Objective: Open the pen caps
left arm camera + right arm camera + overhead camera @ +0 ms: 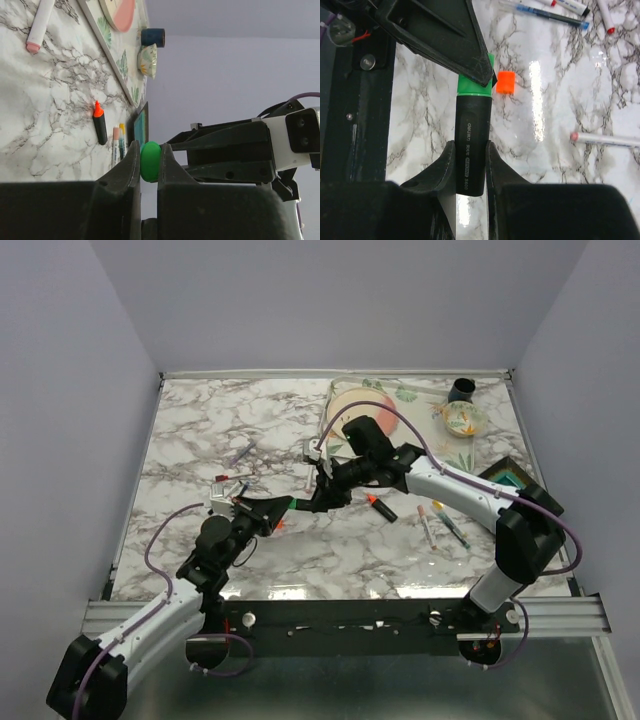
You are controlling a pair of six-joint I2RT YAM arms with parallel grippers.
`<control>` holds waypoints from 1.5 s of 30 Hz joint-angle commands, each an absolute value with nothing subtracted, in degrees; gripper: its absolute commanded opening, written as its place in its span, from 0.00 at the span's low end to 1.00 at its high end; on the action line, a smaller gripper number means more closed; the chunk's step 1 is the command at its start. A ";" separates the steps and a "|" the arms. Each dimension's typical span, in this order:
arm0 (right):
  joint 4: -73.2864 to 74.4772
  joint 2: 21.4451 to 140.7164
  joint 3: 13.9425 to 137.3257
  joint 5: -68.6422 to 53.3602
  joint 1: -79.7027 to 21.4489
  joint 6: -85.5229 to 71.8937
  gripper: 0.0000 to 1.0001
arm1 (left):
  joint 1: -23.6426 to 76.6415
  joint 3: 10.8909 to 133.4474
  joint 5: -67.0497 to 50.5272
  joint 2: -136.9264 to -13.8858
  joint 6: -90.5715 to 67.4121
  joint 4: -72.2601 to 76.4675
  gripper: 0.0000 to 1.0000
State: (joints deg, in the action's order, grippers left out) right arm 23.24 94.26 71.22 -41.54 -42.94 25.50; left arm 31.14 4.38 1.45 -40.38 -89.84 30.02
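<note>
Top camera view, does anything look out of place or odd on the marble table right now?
One loose orange cap lies alone on the marble table, apart from the orange highlighter, which lies uncapped with its tip exposed. That fits the cap-pulling job; nothing looks spilled or broken.

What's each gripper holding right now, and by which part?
The right gripper holds the black highlighter by its barrel. The left gripper pinches that highlighter's green cap, with one finger on each side.
</note>
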 commanded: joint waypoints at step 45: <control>34.37 93.87 68.29 -32.25 -41.92 29.09 0.74 | 44.56 15.29 12.92 -56.95 -91.76 29.70 0.00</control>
